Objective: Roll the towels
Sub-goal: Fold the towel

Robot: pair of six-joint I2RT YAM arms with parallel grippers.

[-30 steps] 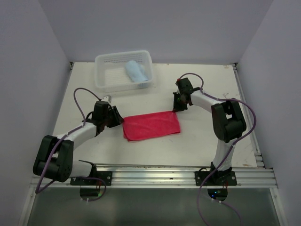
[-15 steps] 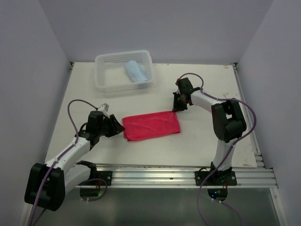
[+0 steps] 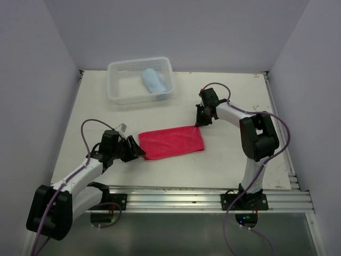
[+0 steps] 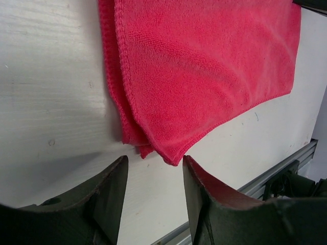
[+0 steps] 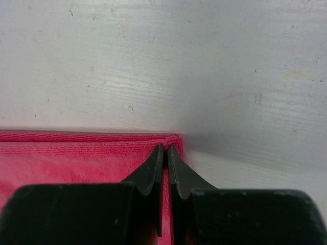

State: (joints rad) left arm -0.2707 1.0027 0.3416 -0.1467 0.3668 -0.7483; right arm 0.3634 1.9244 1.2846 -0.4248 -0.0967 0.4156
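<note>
The red towel (image 3: 171,142) is lying folded flat in the middle of the counter (image 3: 229,160), its long side running left to right. The right gripper (image 3: 200,121) is sitting at the towel's far right corner with its jaws pressed together. In the right wrist view its tips are resting on the hemmed corner, seemingly to anchor that end, though I cannot tell whether any cloth is nipped between them.

The left gripper (image 3: 139,153) is hanging low at the near left corner, jaws about halfway apart and holding nothing. In the left wrist view the layered corner is lying just ahead of the gap. That placement is looking like a set-up for pinching the left edge, so a roll can be started there and worked toward the anchored right end.

The blue towel (image 3: 153,81) is sitting bunched, apparently already rolled, in the right part of the basket (image 3: 120,66) at the far left of the counter. It is well apart from both arms, so the red one is probably the towel in hand.
</note>
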